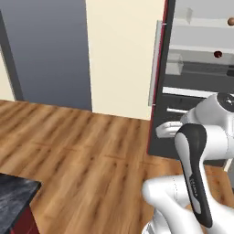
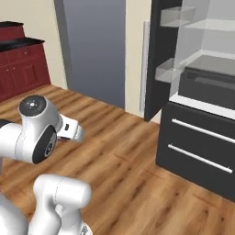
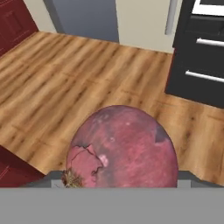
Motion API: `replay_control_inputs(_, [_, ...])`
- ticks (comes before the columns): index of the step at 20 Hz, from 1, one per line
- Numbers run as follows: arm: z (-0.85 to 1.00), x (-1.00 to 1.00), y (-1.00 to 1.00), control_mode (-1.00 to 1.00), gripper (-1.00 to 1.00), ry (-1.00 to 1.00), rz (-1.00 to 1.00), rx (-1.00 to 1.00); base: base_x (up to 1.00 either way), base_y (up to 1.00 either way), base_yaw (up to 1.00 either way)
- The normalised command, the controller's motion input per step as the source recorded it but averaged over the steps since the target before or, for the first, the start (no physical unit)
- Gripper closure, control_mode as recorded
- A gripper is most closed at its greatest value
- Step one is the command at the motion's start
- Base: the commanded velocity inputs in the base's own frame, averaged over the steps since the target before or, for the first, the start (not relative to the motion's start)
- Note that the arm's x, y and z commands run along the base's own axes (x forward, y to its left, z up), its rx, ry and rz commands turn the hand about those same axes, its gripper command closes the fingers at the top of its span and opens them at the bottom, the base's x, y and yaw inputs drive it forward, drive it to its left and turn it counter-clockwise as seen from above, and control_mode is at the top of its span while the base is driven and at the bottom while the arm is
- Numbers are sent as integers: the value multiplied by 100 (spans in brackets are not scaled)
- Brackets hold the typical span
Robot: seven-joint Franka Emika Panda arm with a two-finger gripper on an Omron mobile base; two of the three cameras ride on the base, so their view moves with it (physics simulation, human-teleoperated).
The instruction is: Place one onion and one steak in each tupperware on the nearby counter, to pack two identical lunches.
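1 purplish onion (image 3: 122, 146) in end effector (image 3: 120, 179), 1 brown onion (image 1: 231, 21) on fridge shelf

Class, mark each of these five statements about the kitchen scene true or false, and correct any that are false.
1. A purplish-pink onion sits right at the gripper in the hand view. True.
2. The floor is grey tile. False: the floor is wooden planks.
3. The fridge door stands open. True: the fridge shows clear shelves inside.
4. An orange-brown onion lies on the floor. False: the orange-brown onion sits on a fridge shelf.
5. The black marbled counter carries two tupperware boxes. False: only a bare corner of the counter shows, with nothing on it.
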Motion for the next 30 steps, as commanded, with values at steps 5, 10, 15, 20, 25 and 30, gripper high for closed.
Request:
replay_control_inputs(5, [0, 0, 0, 100, 100, 0, 0, 0, -100, -2, 34])
replay_control_inputs(10, [0, 0, 0, 100, 100, 0, 0, 0, -100, 10, 45])
replay_control_inputs(15, [0, 0, 0, 100, 100, 0, 0, 0, -100, 48, 52])
replay_control_inputs(20, [0, 0, 0, 100, 100, 0, 0, 0, -59, 57, 55])
replay_control_inputs(25, [0, 0, 0, 100, 100, 0, 0, 0, 16, 36, 48])
replay_control_inputs(30, [0, 0, 0, 100, 100, 0, 0, 0, 57, 13, 36])
